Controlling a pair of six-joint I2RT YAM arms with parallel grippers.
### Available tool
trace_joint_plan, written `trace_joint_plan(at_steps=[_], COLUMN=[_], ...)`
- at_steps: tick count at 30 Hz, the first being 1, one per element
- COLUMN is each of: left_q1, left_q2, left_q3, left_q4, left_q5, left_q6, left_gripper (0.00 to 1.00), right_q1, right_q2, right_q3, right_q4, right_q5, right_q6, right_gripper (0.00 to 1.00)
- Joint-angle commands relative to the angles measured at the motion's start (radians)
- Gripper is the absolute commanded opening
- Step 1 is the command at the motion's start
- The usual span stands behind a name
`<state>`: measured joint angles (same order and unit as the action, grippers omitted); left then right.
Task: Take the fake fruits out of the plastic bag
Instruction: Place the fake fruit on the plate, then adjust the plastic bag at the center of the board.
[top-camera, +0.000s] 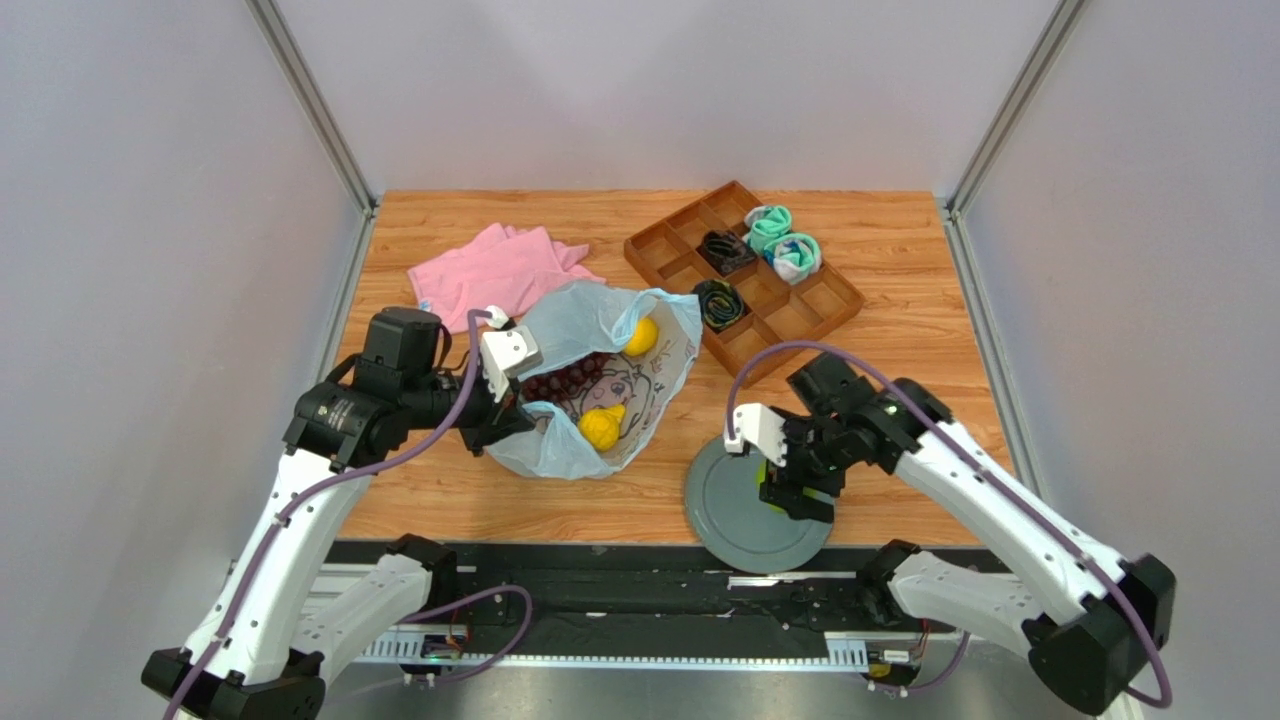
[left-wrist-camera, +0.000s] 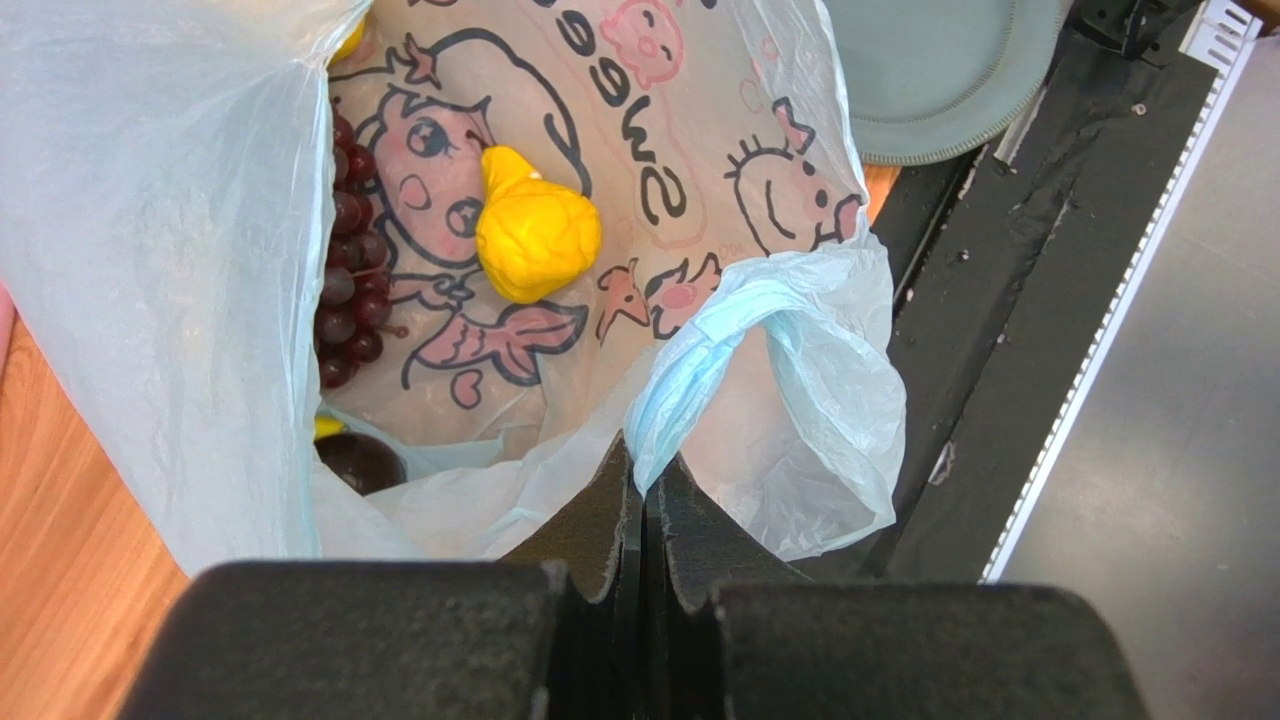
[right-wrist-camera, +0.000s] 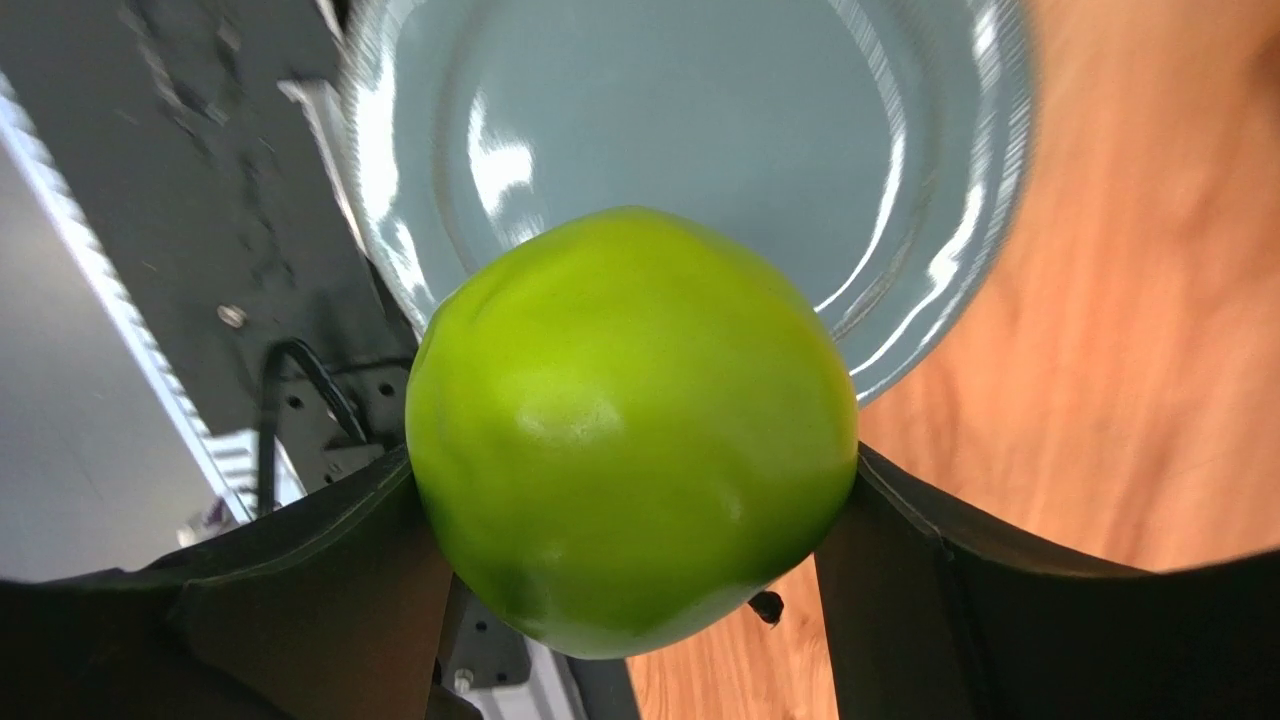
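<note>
plastic bag (top-camera: 579, 318): pale blue, lying open at centre left of the top view, cartoon print facing up
fruits in bag: lemon, yellow pear (top-camera: 603, 428), grape bunch (left-wrist-camera: 349, 263)
green apple (right-wrist-camera: 631, 428): out of the bag, over the right part of the grey plate (top-camera: 721, 525), lower centre
left gripper (left-wrist-camera: 643, 480): pressed together, pinching a fold of the bag's rim
right gripper (top-camera: 793, 483): spread wide, clamping the apple on both sides
upper area: pink cloth (top-camera: 489, 270), wooden tray (top-camera: 812, 308) with rolled socks (top-camera: 781, 240)

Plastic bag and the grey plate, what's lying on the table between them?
Nothing. In the top view, only a bare strip of wooden table separates the plastic bag from the grey plate.
</note>
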<state>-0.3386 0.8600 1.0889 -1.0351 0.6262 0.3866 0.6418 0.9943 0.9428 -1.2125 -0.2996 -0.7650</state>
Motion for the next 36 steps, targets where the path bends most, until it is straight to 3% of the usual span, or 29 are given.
trace_joint_plan(at_steps=[1,5,11,12,18,21,22,23,25,26,29,32,36], left_q1=[0.004,0.004,0.004,0.004,0.004,0.004,0.004,0.004,0.004,0.007,0.018,0.027,0.027], left_q2=[0.010,0.010,0.005,0.005,0.002,-0.001,-0.007,-0.009,-0.022,-0.027,-0.044,-0.042,-0.045], left_q3=[0.054,0.051,0.032,0.031,0.028,0.037,0.039,0.039,0.039,0.037,0.040,0.081,0.115], left_q4=[0.023,0.023,0.012,0.009,0.001,-0.011,-0.017,-0.037,-0.069,-0.092,-0.114,-0.158,-0.256], left_q5=[0.004,0.007,0.029,0.032,0.061,0.072,0.073,0.079,0.092,0.095,0.108,0.104,0.020], left_q6=[0.001,0.003,0.000,0.001,0.003,0.001,0.005,0.006,0.038,0.053,0.051,0.077,0.255], left_gripper=[0.00,0.00,0.00,0.00,0.00,0.00,0.00,0.00,0.00,0.00,0.00,0.00,0.00], right_q1=[-0.002,-0.007,-0.011,-0.011,-0.024,-0.024,-0.022,-0.021,0.014,0.031,0.111,0.183,0.281], right_q2=[0.070,0.115,0.142,0.141,0.099,0.098,0.092,0.080,0.090,0.113,0.240,0.352,0.493], right_q3=[-0.090,-0.142,-0.176,-0.164,0.075,0.297,0.332,0.350,0.378,0.392,0.418,0.351,0.206], right_q4=[0.108,0.252,0.373,0.366,0.176,0.084,0.103,0.226,0.385,0.495,0.623,0.790,0.990], right_q5=[0.200,0.224,0.260,0.257,0.087,-0.134,-0.200,-0.281,-0.296,-0.296,-0.318,-0.323,-0.253], right_q6=[0.004,0.024,0.062,0.082,0.177,0.214,0.246,0.300,0.389,0.429,0.406,0.408,0.450], right_gripper=[0.49,0.51,0.85,0.99,1.00,1.00,0.99,0.97,0.93,0.82,0.61,0.52,0.47])
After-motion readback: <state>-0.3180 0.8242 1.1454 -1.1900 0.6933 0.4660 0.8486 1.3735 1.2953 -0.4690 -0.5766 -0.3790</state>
